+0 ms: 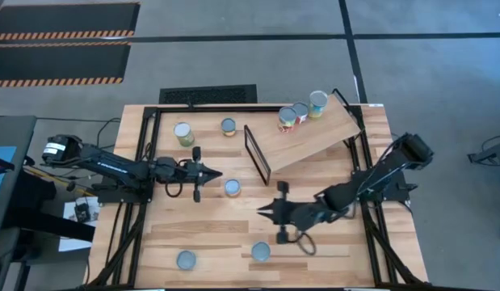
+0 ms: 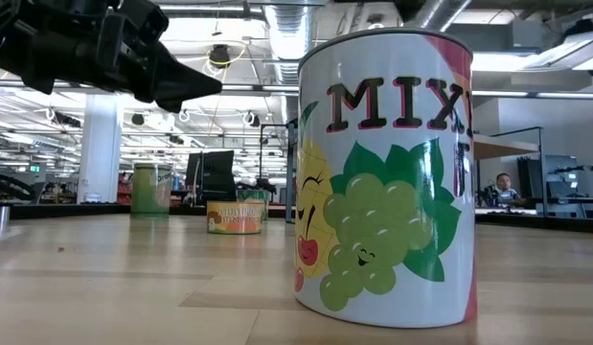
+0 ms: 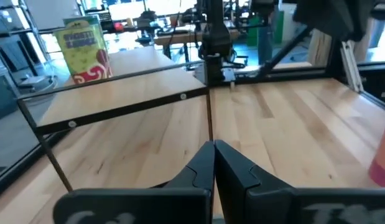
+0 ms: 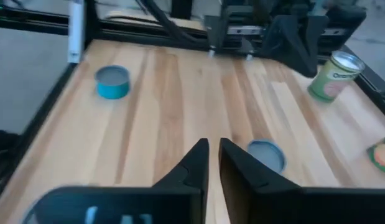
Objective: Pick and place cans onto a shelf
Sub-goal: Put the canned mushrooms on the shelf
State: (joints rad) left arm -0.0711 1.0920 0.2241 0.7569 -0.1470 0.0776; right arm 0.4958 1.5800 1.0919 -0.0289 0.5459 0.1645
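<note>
Three cans [image 1: 302, 111] are seen on the shelf [image 1: 314, 136] from above; the left gripper [image 1: 211, 173] is shut, empty; the right gripper [image 1: 262, 212], over bare table [image 1: 209, 230], is slightly parted, empty.

The big can [image 2: 384, 177] closest to the low camera carries the letters "MIX" in dark red capitals above cartoon grapes, with the rest of the word cut off at the can's edge. Labels on the short orange can [image 2: 235, 217], the green can [image 2: 150, 188] and the can [image 3: 85, 48] on the shelf [image 3: 127, 96] carry print too blurred to read.
</note>
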